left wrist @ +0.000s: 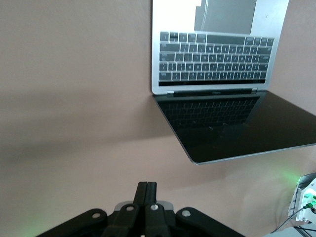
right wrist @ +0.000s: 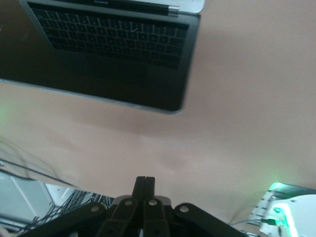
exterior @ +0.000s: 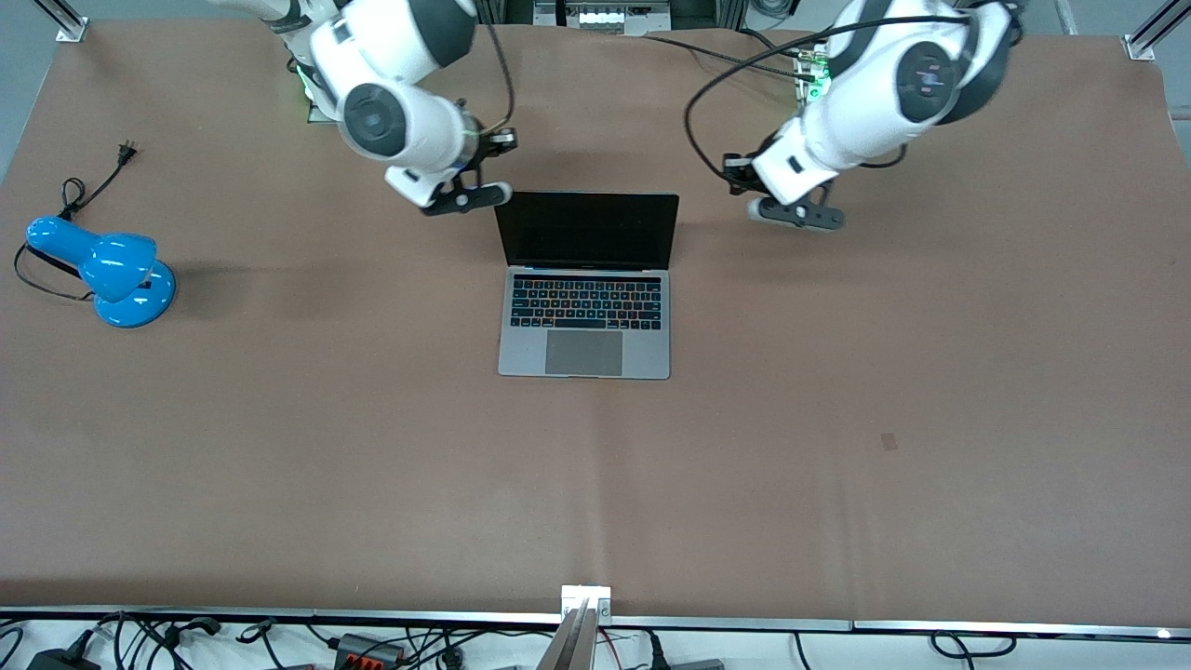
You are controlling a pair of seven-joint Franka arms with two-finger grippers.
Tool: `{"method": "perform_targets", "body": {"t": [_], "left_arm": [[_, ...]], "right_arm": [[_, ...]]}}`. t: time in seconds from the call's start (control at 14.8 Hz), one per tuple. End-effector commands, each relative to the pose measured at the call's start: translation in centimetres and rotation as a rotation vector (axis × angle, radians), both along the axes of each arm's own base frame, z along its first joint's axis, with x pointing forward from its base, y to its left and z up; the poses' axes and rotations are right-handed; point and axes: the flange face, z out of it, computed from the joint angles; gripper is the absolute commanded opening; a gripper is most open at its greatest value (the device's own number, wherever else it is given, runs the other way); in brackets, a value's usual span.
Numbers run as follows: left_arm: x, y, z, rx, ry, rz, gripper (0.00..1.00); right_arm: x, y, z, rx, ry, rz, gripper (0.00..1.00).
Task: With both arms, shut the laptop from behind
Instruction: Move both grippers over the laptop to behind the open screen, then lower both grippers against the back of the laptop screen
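Note:
The laptop (exterior: 586, 321) stands open in the middle of the brown table, its black screen (exterior: 587, 230) upright and facing the front camera. My right gripper (exterior: 462, 198) hangs shut and empty over the table beside the lid's corner on the right arm's side. My left gripper (exterior: 800, 214) hangs shut and empty over the table, a little apart from the lid's corner on the left arm's side. The left wrist view shows the shut fingers (left wrist: 147, 190) and the laptop (left wrist: 217, 64). The right wrist view shows the shut fingers (right wrist: 145, 183) and the laptop's screen (right wrist: 113, 54).
A blue desk lamp (exterior: 112, 270) with a black cord (exterior: 93, 186) lies toward the right arm's end of the table. Green-lit boxes (exterior: 814, 82) sit by the arms' bases. Cables (exterior: 372, 647) run along the table's edge nearest the front camera.

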Motion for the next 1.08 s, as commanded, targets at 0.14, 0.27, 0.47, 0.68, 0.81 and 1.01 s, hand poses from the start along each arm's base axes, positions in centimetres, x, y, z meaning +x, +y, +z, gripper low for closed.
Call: {"method": "perform_targets", "body": {"t": [0.14, 0.27, 0.47, 0.68, 0.81, 1.01], "left_arm": [[-3.7, -3.1, -1.5, -0.001, 0.020, 0.012, 0.00], [-5.9, -5.8, -2.6, 0.015, 0.012, 0.008, 0.00], [-6.9, -7.1, -3.9, 0.021, 0.026, -0.007, 0.00], [-7.9, -9.1, -5.5, 0.011, 0.026, -0.002, 0.00], [-7.6, -9.7, -6.5, -0.001, 0.025, 0.022, 0.00], [-7.0, -9.9, -7.4, -0.013, 0.029, 0.054, 0.00]], "right_arm": [[-1.3, 1.2, -0.9, -0.004, -0.024, -0.035, 0.00], [-2.7, 2.2, -1.2, -0.020, -0.017, -0.027, 0.00], [-3.1, 1.7, -2.1, -0.036, -0.005, -0.024, 0.00], [-1.9, 1.5, -2.4, -0.036, -0.026, -0.040, 0.00], [-0.7, 1.2, -2.7, -0.022, -0.051, -0.054, 0.00], [1.0, 1.3, -2.7, -0.015, -0.065, -0.071, 0.00]]}}
